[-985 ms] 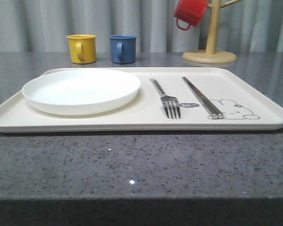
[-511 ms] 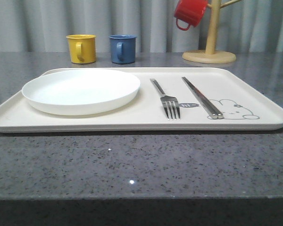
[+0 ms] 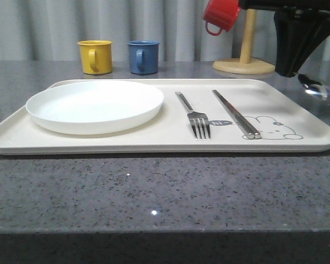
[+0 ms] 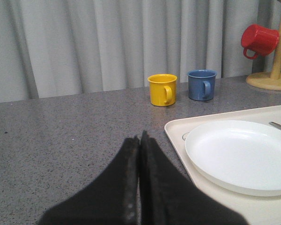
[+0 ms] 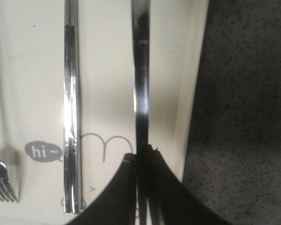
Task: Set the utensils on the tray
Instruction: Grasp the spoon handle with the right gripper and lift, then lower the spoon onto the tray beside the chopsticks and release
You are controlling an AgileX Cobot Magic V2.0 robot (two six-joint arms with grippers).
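The cream tray (image 3: 170, 137) holds the white plate (image 3: 93, 104) on its left, then the fork (image 3: 195, 118) and the pair of chopsticks (image 3: 235, 114) near the rabbit drawing. My right gripper (image 3: 290, 71) hangs over the tray's far right corner, shut on the spoon (image 3: 314, 88), whose bowl points down to the right. From the right wrist, the spoon handle (image 5: 141, 84) runs out from the right gripper (image 5: 143, 152), above the tray's right strip beside the chopsticks (image 5: 71, 117). My left gripper (image 4: 140, 137) is shut and empty over bare table left of the tray (image 4: 178, 129).
A yellow mug (image 3: 94, 56) and a blue mug (image 3: 143, 56) stand behind the tray. A wooden mug tree (image 3: 245, 60) with a red mug (image 3: 221, 15) stands at the back right, close to the right arm. Grey counter lies in front of the tray.
My right arm has come into the front view at the top right, carrying the spoon. Nothing on the tray has moved.
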